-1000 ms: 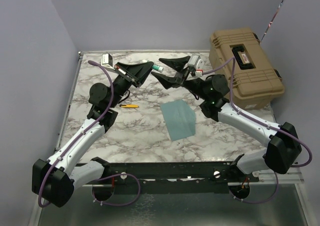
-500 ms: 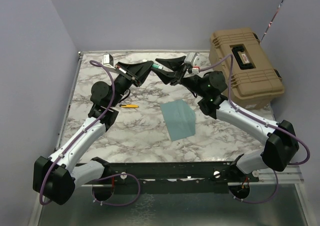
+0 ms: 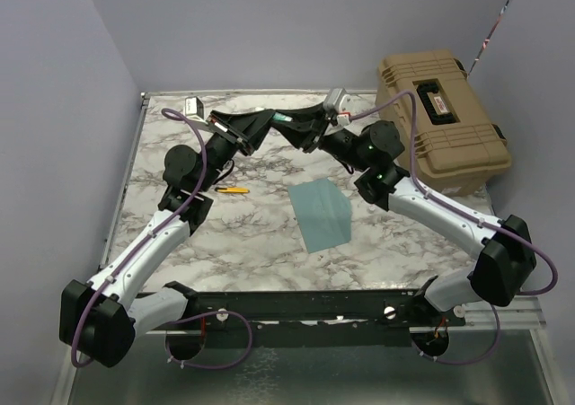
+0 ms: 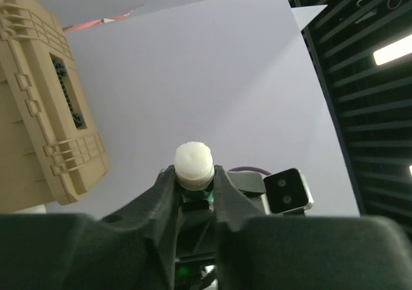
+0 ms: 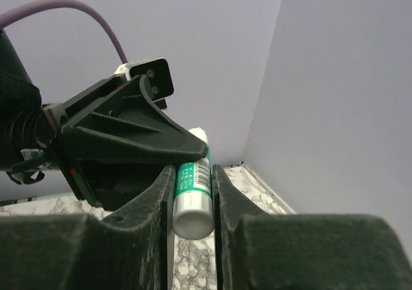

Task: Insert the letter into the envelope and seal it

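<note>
The teal-blue envelope (image 3: 319, 212) lies flat on the marble table, near the middle and apart from both arms. The letter does not show in any view. Both grippers meet in the air over the far side of the table, on one green glue stick (image 3: 282, 117). My left gripper (image 3: 269, 118) is opening round its white-capped end (image 4: 193, 161). My right gripper (image 3: 291, 124) has both fingers pressed against the stick's other end (image 5: 192, 203). In the right wrist view the left gripper's finger (image 5: 129, 135) covers the far part of the stick.
A tan hard case (image 3: 440, 118) stands at the back right, close behind my right arm. A yellow pen (image 3: 232, 189) lies left of the envelope. Lavender walls close the table at the back and on both sides.
My right gripper closed its jaws round the glue stick's free end. The left arm and the envelope stayed put.
</note>
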`<action>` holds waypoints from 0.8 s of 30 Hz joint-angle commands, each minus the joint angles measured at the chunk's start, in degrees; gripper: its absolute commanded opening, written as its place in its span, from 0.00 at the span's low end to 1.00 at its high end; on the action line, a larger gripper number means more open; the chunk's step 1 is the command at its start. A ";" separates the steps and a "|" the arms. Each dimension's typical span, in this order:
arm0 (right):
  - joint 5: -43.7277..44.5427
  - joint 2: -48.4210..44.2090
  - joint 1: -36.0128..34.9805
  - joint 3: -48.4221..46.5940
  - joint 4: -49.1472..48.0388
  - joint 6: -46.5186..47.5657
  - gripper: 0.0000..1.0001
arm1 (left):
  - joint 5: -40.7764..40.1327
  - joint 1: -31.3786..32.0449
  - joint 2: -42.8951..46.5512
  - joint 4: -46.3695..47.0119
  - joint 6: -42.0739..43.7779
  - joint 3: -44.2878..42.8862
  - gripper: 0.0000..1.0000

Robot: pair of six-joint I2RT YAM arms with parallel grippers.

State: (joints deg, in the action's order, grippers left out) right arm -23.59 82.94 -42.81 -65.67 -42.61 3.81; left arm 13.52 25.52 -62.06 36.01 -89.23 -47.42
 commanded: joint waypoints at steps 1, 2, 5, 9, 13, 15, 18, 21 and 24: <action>8.94 -0.88 -0.39 -4.91 12.08 -2.78 0.00 | 1.69 0.23 1.07 -3.45 4.03 0.67 0.49; 13.14 -0.99 -0.39 -6.38 16.82 -3.50 0.00 | 1.70 0.23 1.45 -6.11 6.35 0.51 0.63; 27.84 -1.46 0.32 -8.95 30.87 -9.40 0.01 | 1.67 0.26 2.55 -16.18 16.38 -0.08 0.82; 32.83 -2.41 2.88 -9.02 51.50 -17.54 0.01 | 3.56 0.31 3.96 -22.05 27.54 4.12 0.86; 33.77 -4.58 3.17 -3.32 64.96 -22.85 0.01 | 5.90 0.58 2.51 -23.00 32.11 10.01 0.76; 31.38 -5.51 3.17 0.69 67.33 -24.27 0.01 | 6.25 0.82 -0.08 -23.20 33.65 11.13 0.64; 27.07 -4.88 3.17 5.05 68.87 -25.17 0.01 | 6.29 2.14 -5.35 -23.11 36.62 9.74 0.52; 24.09 -1.77 3.17 6.94 69.60 -25.30 0.01 | 5.64 4.39 -11.94 -22.91 39.35 6.86 0.46; 22.78 1.77 3.18 7.89 68.21 -25.93 0.01 | 5.87 6.65 -19.39 -22.41 41.30 3.69 0.37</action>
State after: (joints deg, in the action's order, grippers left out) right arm 3.09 81.14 -39.33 -58.67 23.79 -20.01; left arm 17.89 29.43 -74.00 13.32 -53.82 -38.98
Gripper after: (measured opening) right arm 0.227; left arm 0.435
